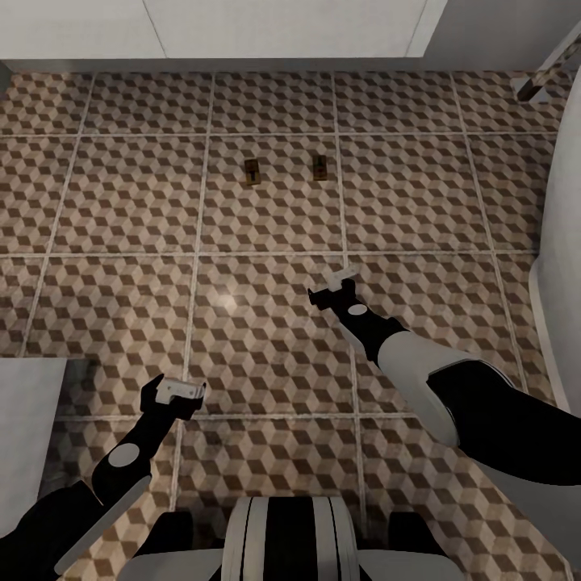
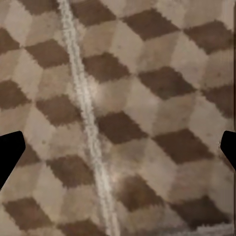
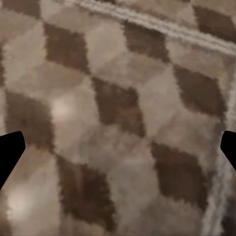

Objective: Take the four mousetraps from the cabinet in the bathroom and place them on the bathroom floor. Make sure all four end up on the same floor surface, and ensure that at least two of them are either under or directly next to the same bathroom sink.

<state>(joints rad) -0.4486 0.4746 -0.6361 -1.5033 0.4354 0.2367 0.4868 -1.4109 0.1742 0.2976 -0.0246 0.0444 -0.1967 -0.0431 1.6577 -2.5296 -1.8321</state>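
Two mousetraps lie flat on the floor, side by side but apart, near the white wall-side edge at the top of the head view. Whether that white edge is the sink you cannot tell from here.

Your left hand hangs low over bare tile, fingers apart, nothing between them; the left wrist view confirms open jaws over a grout line. Your right hand is also spread and empty, closer to the traps but well short of them.

Judged: two traps down, two not yet placed.

Risks: rolling forward could run the base over the traps or knock them away from the sink. They are tiny and low, so easy to lose against the busy cube pattern. Swinging the right arm could clip the white fixture beside it.
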